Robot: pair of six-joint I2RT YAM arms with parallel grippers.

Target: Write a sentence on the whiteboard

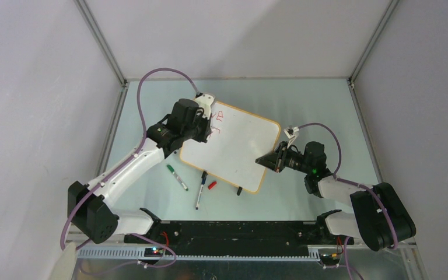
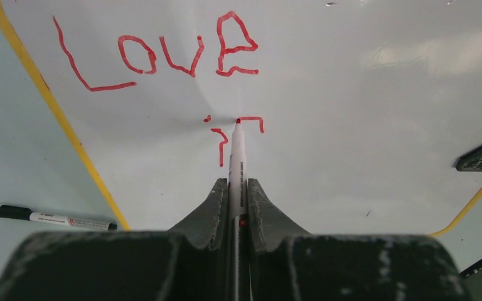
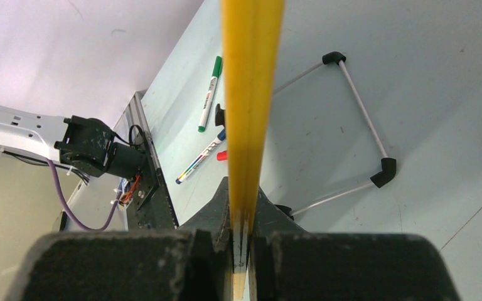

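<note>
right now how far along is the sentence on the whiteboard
Done: "LOVE" stands in red on the top line of the whiteboard. In hand: the left pincer holds a red marker, tip on the board, with a few strokes of a second line begun; the right pincer clamps the board's yellow edge. Left: the rest of the sentence.

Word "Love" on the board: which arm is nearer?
Left arm: its jaws hold the marker, tip just below the word. Right arm: jaws clamp the board's opposite edge.

Showing white links (image 1: pixel 129 169), black joint housings (image 1: pixel 382 219), purple cables (image 1: pixel 172 69) looping off wrists, scuffed dark-grey fingers (image 2: pixel 210 210), green LED (image 1: pixel 314 171) glowing.
</note>
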